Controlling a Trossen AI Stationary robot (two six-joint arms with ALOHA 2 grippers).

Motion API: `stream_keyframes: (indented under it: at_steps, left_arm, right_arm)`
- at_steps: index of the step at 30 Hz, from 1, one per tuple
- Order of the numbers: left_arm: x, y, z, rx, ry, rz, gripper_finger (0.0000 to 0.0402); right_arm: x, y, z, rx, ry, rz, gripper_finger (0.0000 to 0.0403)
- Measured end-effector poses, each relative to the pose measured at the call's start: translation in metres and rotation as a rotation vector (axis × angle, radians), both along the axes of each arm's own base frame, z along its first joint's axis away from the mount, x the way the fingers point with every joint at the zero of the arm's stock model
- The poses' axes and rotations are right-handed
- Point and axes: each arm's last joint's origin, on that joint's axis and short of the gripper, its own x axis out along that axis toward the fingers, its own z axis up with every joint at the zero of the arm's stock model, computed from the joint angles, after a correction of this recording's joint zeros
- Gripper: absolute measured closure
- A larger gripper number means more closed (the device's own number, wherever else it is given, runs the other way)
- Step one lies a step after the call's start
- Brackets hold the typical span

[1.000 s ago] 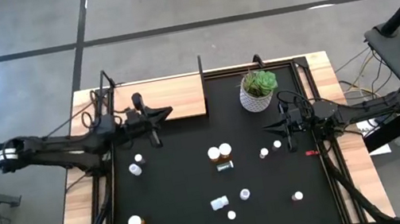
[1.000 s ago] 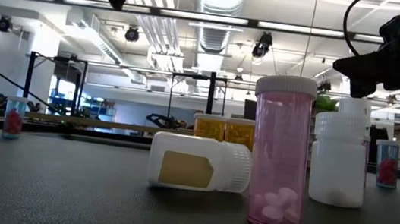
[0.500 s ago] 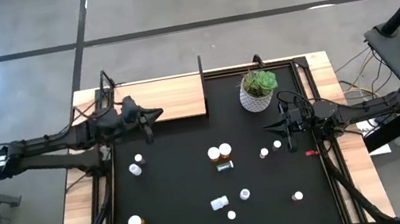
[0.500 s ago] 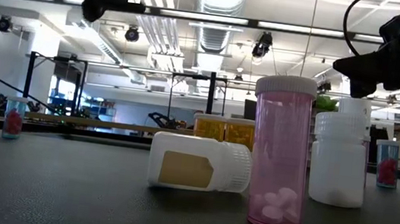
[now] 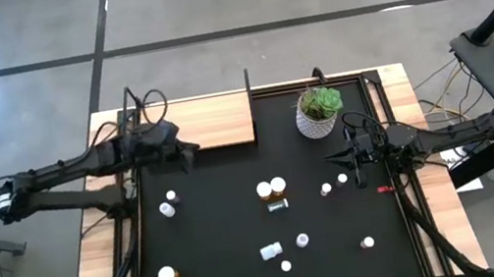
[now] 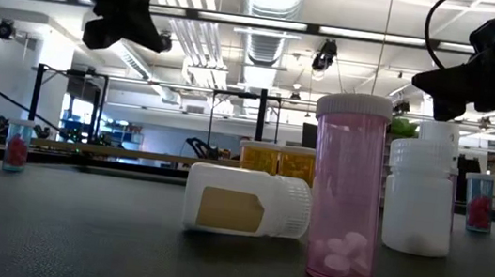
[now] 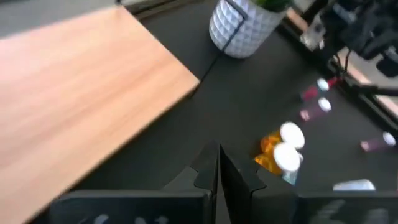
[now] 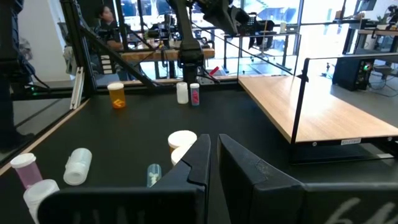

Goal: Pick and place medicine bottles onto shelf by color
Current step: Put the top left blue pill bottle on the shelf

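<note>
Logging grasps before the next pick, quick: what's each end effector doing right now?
Left end effector: closed, empty, at the shelf's front edge.
Right end effector: closed, empty, beside the plant pot.

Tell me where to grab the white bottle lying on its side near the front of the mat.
Grip the white bottle across its body, coming straight down. It lies flat with its cap pointing sideways, so the round sides are what the fingers can likely close on.
</note>
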Motion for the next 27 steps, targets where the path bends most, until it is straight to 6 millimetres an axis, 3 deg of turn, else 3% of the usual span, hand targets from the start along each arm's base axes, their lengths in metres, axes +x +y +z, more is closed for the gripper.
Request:
stream_keyframes:
  at_steps: [4,9,15,27]
  left_arm:
    - [0.011,0.004,-0.009,-0.105,0.073,0.064,0.0401]
    - [0.025,0.005,-0.039,-0.27,0.241,0.066,0.0401]
    - [0.026,0.009,-0.062,-0.355,0.434,0.144,0.0401]
    - [0.027,0.012,-0.067,-0.496,0.394,0.345,0.0402]
  right_arm:
    - [0.0,0.0,0.0,0.0,0.0,0.0,0.038]
    - [0.0,0.0,0.0,0.0,0.0,0.0,0.038]
    - [0.0,0.0,0.0,0.0,0.0,0.0,0.038]
    - [0.0,0.0,0.0,0.0,-0.001,0.0,0.038]
